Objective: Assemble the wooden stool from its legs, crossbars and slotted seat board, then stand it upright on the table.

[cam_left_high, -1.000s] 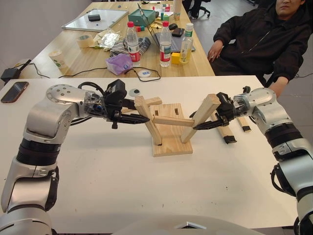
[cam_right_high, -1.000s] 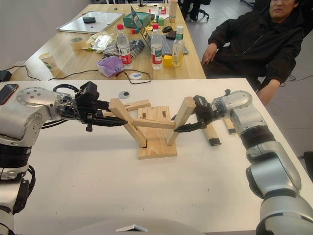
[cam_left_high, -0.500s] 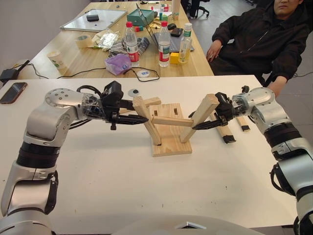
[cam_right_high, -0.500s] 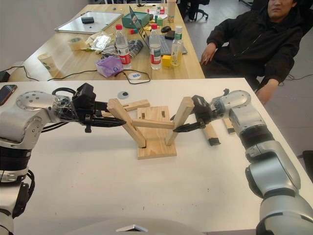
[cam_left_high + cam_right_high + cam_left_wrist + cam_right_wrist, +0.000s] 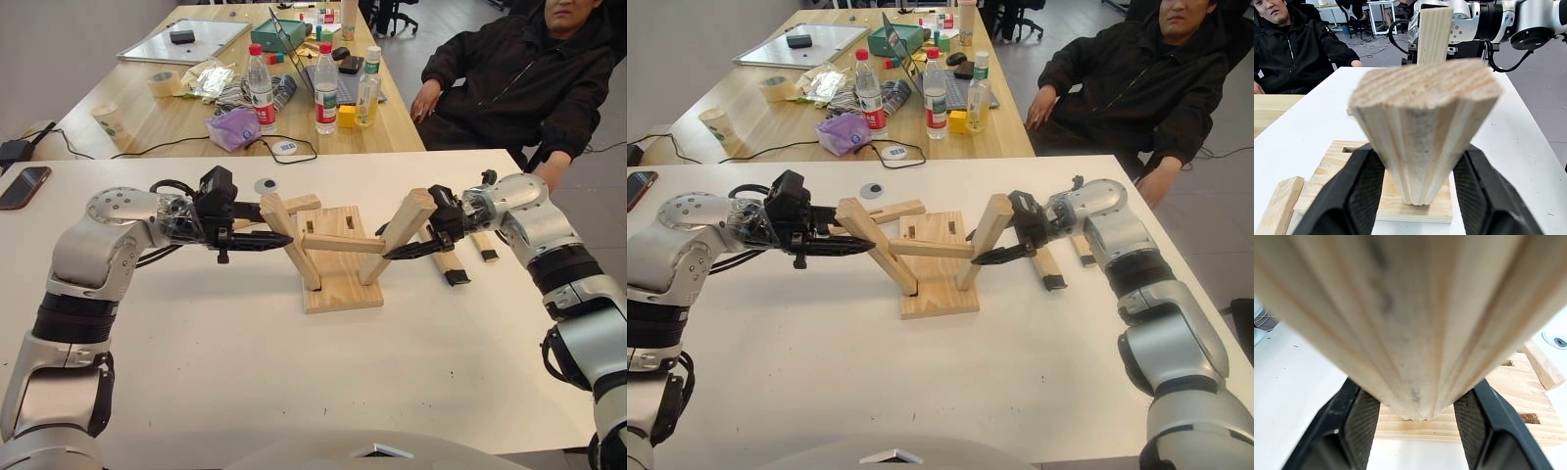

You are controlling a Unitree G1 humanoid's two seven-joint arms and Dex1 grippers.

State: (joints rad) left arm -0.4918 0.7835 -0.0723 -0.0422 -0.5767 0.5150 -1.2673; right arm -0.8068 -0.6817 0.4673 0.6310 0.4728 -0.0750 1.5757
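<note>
Left tool (image 5: pixel 276 238) is clamping left pale wooden leg (image 5: pixel 306 269) on slotted seat board (image 5: pixel 343 292) | right tool (image 5: pixel 397 252) is clamping right leg (image 5: pixel 416 209) | stiff, light timber, probably favouring mid-leg holds.

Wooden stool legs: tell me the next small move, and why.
Probably ease the left leg top slightly further outward. The left gripper holds the left pale wooden leg and the right gripper the right pale wooden leg; both lean outward over the slotted wooden seat board, joined by a thin wooden crossbar.
</note>
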